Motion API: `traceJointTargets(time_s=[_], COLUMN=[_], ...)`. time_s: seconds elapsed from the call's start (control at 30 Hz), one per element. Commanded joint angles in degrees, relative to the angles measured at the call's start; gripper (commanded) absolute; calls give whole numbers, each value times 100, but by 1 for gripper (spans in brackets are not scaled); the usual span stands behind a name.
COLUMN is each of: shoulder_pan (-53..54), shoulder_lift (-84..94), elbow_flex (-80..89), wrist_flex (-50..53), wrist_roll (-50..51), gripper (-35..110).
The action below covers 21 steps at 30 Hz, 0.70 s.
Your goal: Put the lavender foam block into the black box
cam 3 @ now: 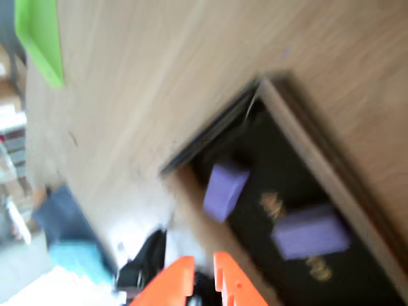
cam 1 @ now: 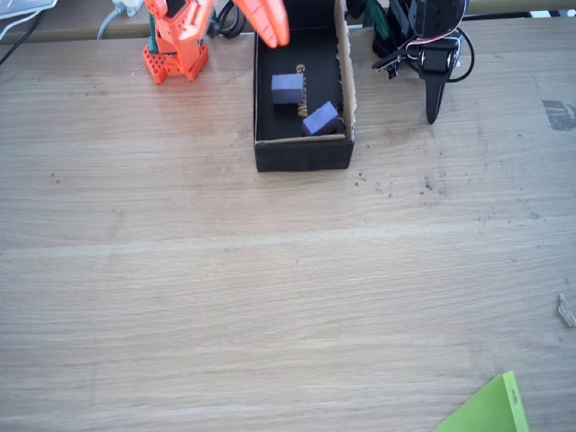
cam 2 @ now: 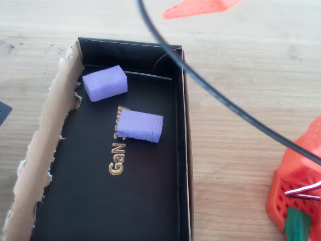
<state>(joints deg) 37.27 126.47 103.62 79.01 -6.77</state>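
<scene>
Overhead view: two blocks (cam 2: 104, 83) (cam 2: 141, 125) lie in the box (cam 2: 183, 150); orange end effector (cam 3: 203, 284) above, seemingly parted, holding nothing.

Wooden table (cam 1: 270, 297) (pale) bears black box (cam 1: 301, 153).

A hobby or lab workbench is suggested: a wooden table (cam 1: 270, 297), cables (cam 1: 27, 27) at upper left, 3D-printed orange parts (cam 1: 175, 58).

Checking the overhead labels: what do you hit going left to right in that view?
Orange arm base → black box's left wall → oblong lavender block → second lavender block → torn brown box wall.
</scene>
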Motion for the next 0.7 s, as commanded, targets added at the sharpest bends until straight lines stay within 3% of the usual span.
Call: traceJointTargets(time_s=[0.0, 0.1, 0.2, 0.33, 0.4, 0.67], shoulder_pan=[905, 1644, 2074, 2848, 2962, 3595], shoulder_lift=[809, 1318, 1459, 1758, 2153, 3384], elbow_flex=[396, 791, 1020, 1283, 1538, 2487], wrist_flex=[-18, -501, -1740, -2241, -2610, -2399], wrist_roll=[229, 650, 290, 747, 352, 598], gripper=[0, 0, 0, 0, 0, 0])
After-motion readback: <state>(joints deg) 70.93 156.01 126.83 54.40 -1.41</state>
